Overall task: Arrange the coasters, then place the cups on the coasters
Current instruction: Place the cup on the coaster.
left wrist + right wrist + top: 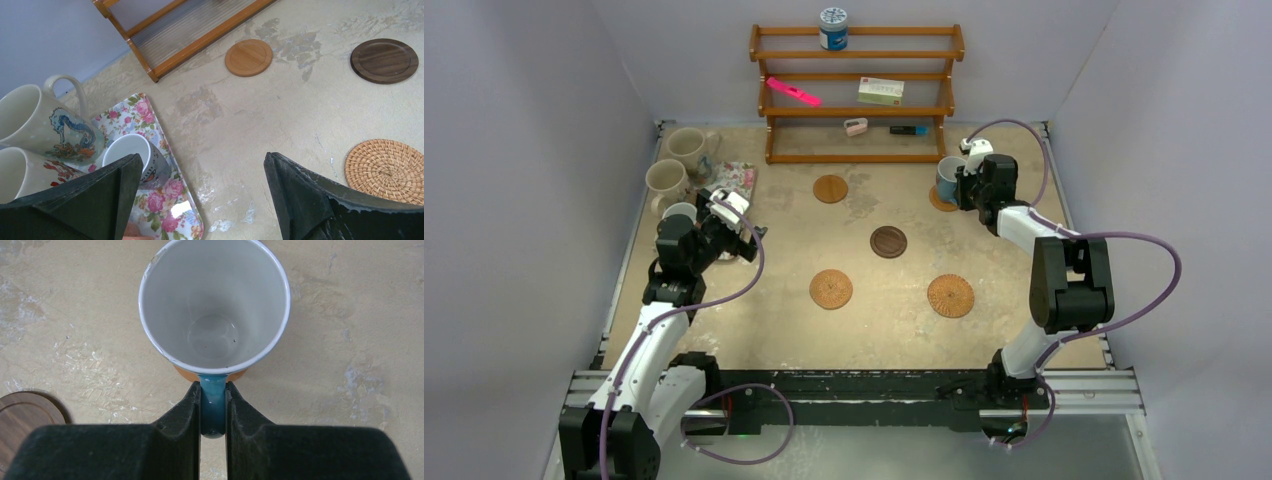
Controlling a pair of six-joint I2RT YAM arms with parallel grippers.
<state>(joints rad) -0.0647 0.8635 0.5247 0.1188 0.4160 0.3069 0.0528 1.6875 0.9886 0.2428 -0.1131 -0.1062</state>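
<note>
The right claw (pixel 213 390) is clamping the blue cup (pixel 214 305) by its handle, seemingly seating it on a coaster (pixel 239 374); the left claw (pixel 202 160) is gaping wide.

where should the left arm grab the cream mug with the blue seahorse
By its handle, the thin loop clear of the cream mug on its rack side. Come from there, open left gripper straddling the loop; the second mug crowds the opposite side.

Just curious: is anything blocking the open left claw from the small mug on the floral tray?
Nothing visible does. The left gripper hangs open close beside the small mug; the two cream mugs stand off to the side, not between.
</note>
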